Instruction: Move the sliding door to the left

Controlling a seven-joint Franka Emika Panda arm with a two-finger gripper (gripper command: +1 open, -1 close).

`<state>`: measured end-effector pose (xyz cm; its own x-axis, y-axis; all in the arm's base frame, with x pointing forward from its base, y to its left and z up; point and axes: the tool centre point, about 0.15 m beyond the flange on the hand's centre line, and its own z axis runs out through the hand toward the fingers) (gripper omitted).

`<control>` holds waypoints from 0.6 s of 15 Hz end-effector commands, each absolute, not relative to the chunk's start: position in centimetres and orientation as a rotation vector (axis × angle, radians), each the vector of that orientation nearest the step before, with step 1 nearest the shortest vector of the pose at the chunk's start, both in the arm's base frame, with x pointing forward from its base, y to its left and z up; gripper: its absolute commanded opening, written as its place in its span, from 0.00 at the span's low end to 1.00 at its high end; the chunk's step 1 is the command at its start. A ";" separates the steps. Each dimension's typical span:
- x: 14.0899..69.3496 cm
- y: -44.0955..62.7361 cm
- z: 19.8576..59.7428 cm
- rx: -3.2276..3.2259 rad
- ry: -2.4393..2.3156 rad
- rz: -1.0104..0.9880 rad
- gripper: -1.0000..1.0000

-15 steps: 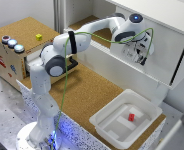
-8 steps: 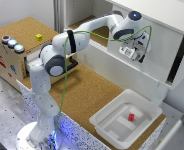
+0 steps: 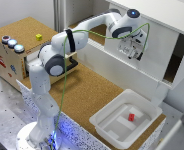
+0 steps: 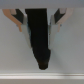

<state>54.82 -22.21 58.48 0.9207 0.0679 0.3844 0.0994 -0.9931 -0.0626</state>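
Note:
The sliding door is a plain white panel on the front of the white cabinet, at the exterior view's right. My gripper is right at the door's face, near its upper middle. In the wrist view the door's white surface fills the frame. The two fingertips stand apart on either side of a dark upright bar on the door. I cannot tell whether the pads touch the bar. The gripper is partly closed.
A dark cabinet opening shows to the exterior view's right of the door. A white plastic bin holding a small red piece stands on the cork table. A wooden box with buttons and a yellow cube are at the left.
My gripper has moved towards the exterior view's left. The door has slid a little to the left too.

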 end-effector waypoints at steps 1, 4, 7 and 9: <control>54.6 -18.6 58.3 -2.987 -0.120 -0.578 0.00; 54.3 -17.1 58.4 -2.998 -0.117 -0.598 0.00; 54.1 -15.5 58.4 -3.020 -0.124 -0.625 0.00; 54.0 -14.4 58.4 -3.036 -0.123 -0.646 0.00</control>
<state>54.74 -18.70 58.53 0.9260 0.0909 0.3663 0.1294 -0.9882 -0.0818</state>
